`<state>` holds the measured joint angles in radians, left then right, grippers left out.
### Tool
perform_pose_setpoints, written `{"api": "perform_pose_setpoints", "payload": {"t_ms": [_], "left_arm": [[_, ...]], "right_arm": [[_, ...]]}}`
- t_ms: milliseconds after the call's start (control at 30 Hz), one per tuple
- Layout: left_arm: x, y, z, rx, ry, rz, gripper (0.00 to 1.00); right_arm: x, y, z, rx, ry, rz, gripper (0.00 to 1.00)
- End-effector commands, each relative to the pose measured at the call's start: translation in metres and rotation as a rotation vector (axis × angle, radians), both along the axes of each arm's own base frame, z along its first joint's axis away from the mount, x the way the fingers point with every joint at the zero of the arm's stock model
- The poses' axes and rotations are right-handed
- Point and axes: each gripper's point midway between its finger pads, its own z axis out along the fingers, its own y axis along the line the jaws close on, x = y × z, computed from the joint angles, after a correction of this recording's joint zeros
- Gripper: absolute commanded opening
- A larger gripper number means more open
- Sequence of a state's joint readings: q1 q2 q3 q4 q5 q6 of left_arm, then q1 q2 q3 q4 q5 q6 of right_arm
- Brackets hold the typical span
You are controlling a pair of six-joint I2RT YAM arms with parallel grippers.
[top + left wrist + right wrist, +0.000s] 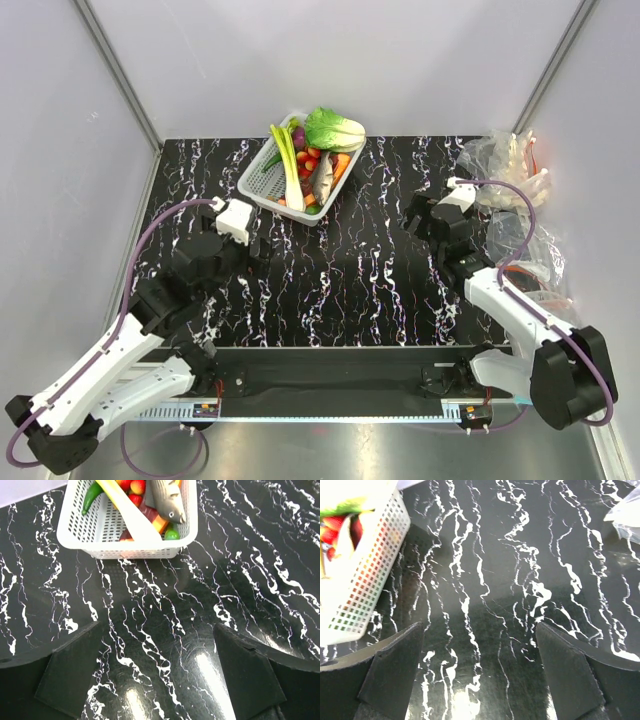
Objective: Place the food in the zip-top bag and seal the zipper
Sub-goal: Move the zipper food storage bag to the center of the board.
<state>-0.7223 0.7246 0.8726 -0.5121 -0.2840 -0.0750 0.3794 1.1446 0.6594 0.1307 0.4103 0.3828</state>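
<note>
No packing has begun: the leek [290, 165] and cabbage lie in the white basket [257, 178] at the far centre of the bench [350, 275]. The left end effector [160, 680] and right end effector [480, 680] both hang spread and empty. The next move probably calls for drawing the bag [538, 255] out of the clear plastic at the right edge. Its zipper is hard to make out, and the right arm covers part of it.
</note>
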Motion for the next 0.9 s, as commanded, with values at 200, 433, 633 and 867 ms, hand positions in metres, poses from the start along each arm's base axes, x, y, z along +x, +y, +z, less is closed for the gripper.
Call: {"api": "perform_pose_setpoints", "payload": {"t_ms": [200,433,633,867], "left_arm": [[0.004,0.007,0.011,-0.037,-0.015,0.061,0.99],[0.002,-0.002,0.009,-0.067,0.007,0.033,0.99],[-0.002,-0.01,0.007,-0.079,0.027,-0.011,0.99],[-0.005,-0.023,0.001,-0.074,0.052,-0.083,0.99]], "right_arm": [[0.042,-0.018,0.026,-0.134,0.157,-0.037,1.0],[0.097,-0.088,0.022,-0.103,0.274,-0.177,0.99],[0.16,-0.131,0.004,-0.128,0.344,-0.286,0.99],[0.23,-0.175,-0.036,-0.145,0.38,-0.371,1.0]]}}
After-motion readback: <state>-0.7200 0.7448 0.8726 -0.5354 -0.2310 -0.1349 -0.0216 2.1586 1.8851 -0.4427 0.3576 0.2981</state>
